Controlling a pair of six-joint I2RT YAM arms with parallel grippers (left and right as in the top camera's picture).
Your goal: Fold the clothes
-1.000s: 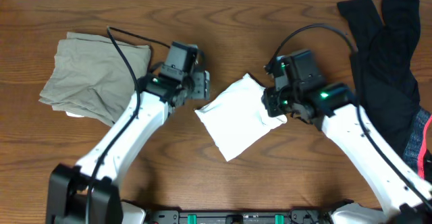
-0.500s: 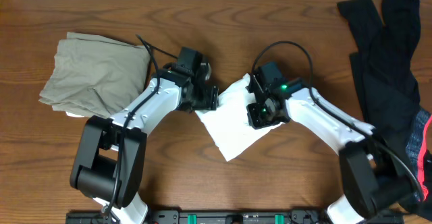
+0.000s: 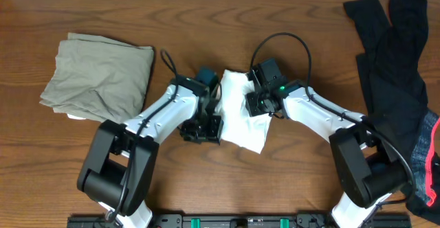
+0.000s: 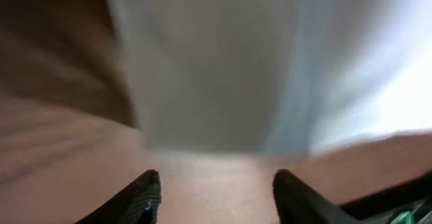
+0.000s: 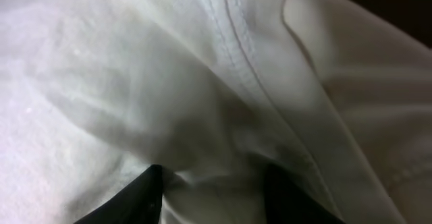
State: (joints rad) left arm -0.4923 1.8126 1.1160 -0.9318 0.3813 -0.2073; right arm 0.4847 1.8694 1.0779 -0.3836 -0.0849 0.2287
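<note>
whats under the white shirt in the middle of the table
Only the wooden table shows around the white shirt, which lies on it. The folded cloth covers whatever is directly beneath, so nothing more can be told.

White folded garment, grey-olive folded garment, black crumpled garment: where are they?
White folded garment [image 3: 240, 125]: overhead, lower middle.
Grey-olive folded garment [image 3: 96, 77]: overhead, centre.
Black crumpled garment [image 3: 399, 70]: overhead, upper half.

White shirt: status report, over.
Left gripper jaws open at white shirt edge. Right gripper jaws open, pressed into it. Olive garment, black pile lie apart; nothing blocking.
</note>
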